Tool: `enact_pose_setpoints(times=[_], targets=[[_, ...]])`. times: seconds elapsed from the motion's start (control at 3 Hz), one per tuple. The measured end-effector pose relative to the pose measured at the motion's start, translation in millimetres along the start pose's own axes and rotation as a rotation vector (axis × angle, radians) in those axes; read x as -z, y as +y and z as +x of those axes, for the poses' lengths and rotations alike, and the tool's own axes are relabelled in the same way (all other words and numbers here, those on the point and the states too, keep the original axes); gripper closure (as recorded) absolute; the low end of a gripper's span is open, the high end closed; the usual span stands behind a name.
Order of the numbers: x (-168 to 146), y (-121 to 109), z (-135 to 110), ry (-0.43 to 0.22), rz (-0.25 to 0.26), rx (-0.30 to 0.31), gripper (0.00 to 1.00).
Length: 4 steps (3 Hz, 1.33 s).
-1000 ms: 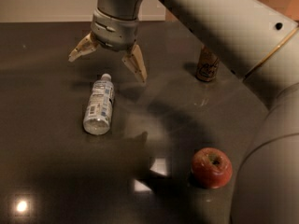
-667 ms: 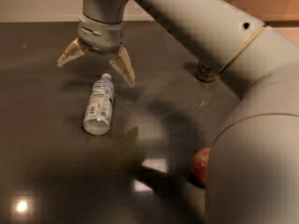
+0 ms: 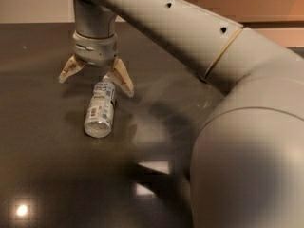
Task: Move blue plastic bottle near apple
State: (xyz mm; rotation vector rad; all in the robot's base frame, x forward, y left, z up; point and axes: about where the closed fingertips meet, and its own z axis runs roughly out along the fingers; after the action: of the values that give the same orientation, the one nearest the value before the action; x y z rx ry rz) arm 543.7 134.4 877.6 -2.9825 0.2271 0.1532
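The blue plastic bottle [image 3: 100, 109] lies on its side on the dark tabletop [image 3: 42, 175], its white cap pointing away from me and its base toward me. My gripper [image 3: 95, 81] is open and hangs just above the cap end of the bottle. One tan finger [image 3: 70, 69] is spread to the left and the other [image 3: 122, 78] to the right of the cap. It holds nothing. The apple is hidden behind my arm [image 3: 247, 127].
My large grey arm fills the right half of the view and hides the table there. A wall runs along the far edge of the table [image 3: 33, 23]. Bright light reflections lie on the tabletop near the front.
My gripper has moved left and down, and now hangs over the bottle's cap end. My arm has swung across and now covers the apple and the brown can. The bottle has not moved.
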Motion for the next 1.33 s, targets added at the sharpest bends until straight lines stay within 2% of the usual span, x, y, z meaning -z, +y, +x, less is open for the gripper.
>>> enact_pose_setpoints(times=[0.33,0.67,1.0,1.33], targets=[[-16,12,-1,0.002,-0.058,-0.023,0.00],[-25,19,-2,0.000,-0.095,-0.030,0.17],[-30,20,-8,-0.008,-0.118,-0.013,0.41],[-25,21,-14,-0.007,-0.116,-0.001,0.64]])
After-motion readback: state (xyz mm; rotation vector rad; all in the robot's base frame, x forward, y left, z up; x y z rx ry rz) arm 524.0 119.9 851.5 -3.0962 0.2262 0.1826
